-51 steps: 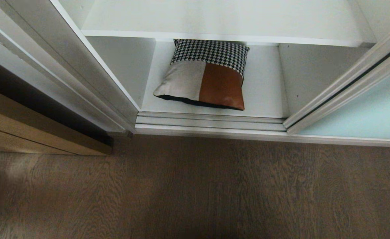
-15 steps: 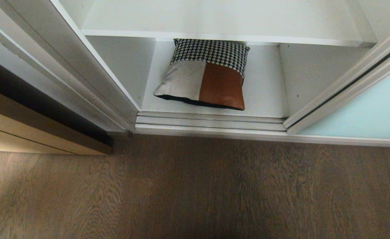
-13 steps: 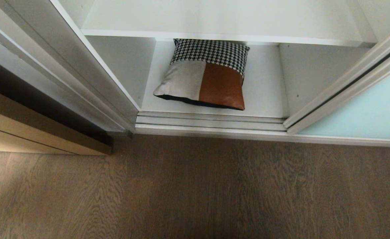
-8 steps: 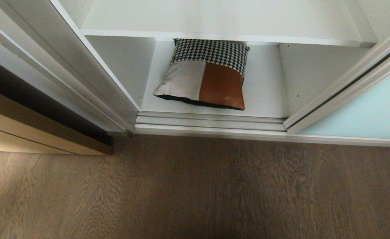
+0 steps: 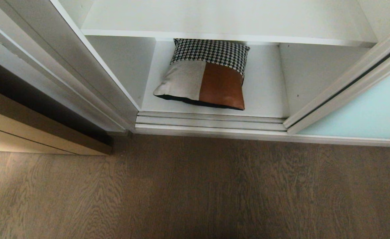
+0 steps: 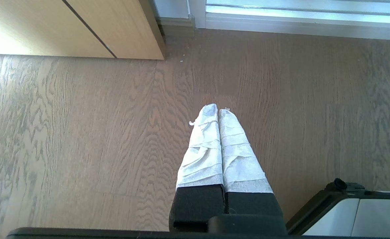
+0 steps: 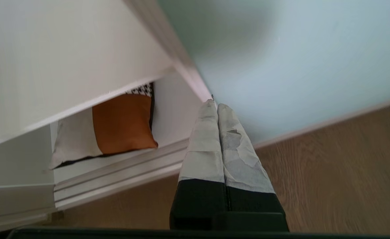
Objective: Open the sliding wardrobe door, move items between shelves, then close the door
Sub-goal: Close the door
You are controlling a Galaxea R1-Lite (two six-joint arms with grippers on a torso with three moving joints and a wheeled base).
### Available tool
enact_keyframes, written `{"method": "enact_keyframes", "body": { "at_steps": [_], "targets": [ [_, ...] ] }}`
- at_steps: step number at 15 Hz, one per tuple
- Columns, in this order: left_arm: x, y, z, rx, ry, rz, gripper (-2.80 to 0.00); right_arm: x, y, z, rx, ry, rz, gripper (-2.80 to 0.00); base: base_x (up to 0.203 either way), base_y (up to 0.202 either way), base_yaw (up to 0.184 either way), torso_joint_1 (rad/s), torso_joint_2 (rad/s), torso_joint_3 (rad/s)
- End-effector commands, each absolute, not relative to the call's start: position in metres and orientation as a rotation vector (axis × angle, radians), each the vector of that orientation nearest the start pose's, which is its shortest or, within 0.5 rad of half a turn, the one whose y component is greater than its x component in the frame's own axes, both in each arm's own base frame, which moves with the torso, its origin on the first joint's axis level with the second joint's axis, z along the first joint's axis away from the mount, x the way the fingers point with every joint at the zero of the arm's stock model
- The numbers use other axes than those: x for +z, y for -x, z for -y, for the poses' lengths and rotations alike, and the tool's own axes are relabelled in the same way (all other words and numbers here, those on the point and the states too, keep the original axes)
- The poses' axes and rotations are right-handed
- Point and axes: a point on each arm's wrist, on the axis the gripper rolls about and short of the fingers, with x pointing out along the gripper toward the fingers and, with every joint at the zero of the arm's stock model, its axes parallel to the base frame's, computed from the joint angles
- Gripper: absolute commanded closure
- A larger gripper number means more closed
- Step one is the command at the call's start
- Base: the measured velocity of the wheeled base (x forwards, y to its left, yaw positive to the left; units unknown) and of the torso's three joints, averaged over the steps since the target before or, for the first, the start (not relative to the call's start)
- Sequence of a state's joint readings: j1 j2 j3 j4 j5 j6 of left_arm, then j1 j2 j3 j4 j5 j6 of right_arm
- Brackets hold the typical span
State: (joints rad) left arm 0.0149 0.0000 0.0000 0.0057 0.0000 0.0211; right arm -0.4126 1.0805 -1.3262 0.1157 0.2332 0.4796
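Grey-brown wood-grain floor [image 5: 195, 189] fills the whole near half of the head view, and neither arm shows in it. Beyond it stands the white wardrobe interior, open in the middle. Over on the right sits the sliding wardrobe door [image 5: 364, 116], a tall panel of frosted pale blue-green glass in a thin silver metal frame, pushed aside so the opening is clear. Left of the wardrobe, a tan wooden panel [image 5: 32, 132] runs along the floor. Inside, two plain flat white shelves: the upper shelf [image 5: 215, 20] lies bare, and the bottom shelf [image 5: 264, 86] carries the one item. That is the square patchwork cushion [image 5: 203, 78], with houndstooth at the back, off-white and rust-orange panels in front and a black underside, lying flat just behind the silver door track [image 5: 211, 121], nearer the left wall than the right.

Now the hands. The right hand [image 7: 213, 106], its fingers wrapped in pale tape, is clenched on nothing and pointed at the door's silver frame edge; its tips look right at that edge, though contact is hard to judge. The cushion shows off to one side in its view, well apart from the fingers. The left hand [image 6: 217, 111] hangs low above the floor, likewise clenched and empty.
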Motion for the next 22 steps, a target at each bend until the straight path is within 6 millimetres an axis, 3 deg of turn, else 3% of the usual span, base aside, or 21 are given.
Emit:
{"method": "enact_keyframes", "body": {
  "at_steps": [1,7,17,22],
  "targets": [
    [0.074,0.023,0.0,0.015,-0.021,-0.009,0.0,0.392,-0.122,0.048,-0.147,-0.444,0.146,0.0,0.0,0.0,0.0,0.0,0.0,0.0],
    [0.074,0.023,0.0,0.015,-0.021,-0.009,0.0,0.39,-0.143,0.056,-0.11,-0.443,0.133,0.0,0.0,0.0,0.0,0.0,0.0,0.0],
    [0.074,0.023,0.0,0.017,-0.021,-0.009,0.0,0.393,-0.15,0.057,-0.064,-0.418,0.184,0.0,0.0,0.0,0.0,0.0,0.0,0.0],
    [0.074,0.023,0.0,0.015,-0.021,-0.009,0.0,0.394,-0.141,0.048,0.029,-0.399,0.184,0.0,0.0,0.0,0.0,0.0,0.0,0.0]
  ]
}}
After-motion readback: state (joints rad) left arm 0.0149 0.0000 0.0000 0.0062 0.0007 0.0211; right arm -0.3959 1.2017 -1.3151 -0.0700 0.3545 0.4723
